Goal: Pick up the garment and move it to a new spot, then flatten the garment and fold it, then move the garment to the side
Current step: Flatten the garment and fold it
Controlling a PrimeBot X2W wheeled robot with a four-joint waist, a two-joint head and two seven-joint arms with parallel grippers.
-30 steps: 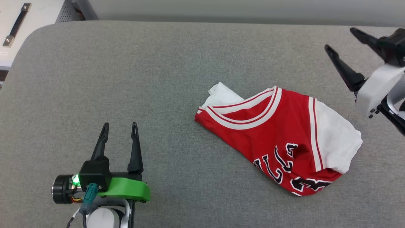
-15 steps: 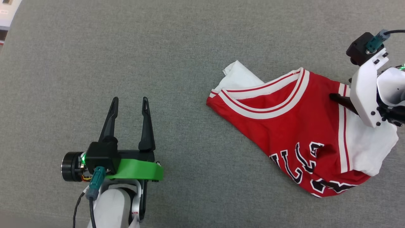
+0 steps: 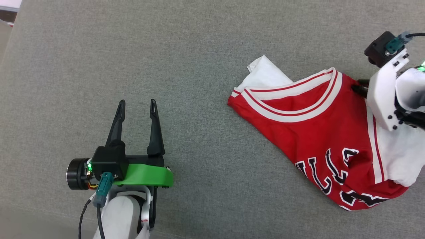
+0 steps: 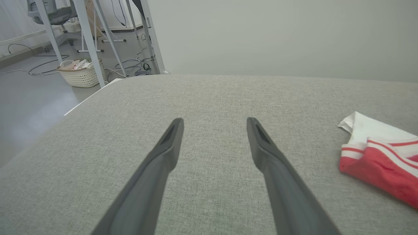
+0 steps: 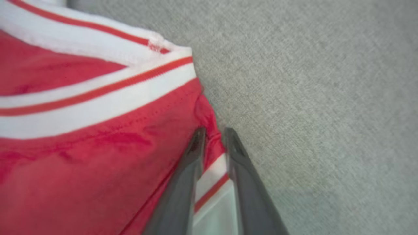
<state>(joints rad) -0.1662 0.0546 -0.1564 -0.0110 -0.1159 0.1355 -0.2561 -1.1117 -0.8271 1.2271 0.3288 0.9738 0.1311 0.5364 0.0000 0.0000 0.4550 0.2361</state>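
In the head view the garment lies crumpled at the right of the grey desk, the left gripper well apart from it. The left wrist view shows its fingers spread wide, empty. The right wrist view shows the right gripper with fingers pinched on the garment's red shoulder edge.

Head looks down, wrists skim low; all share the garment, right seemingly closest.

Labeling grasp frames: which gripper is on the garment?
Right gripper: closed on the garment at its shoulder seam. Left gripper stands open over the grey pad, clear of it.
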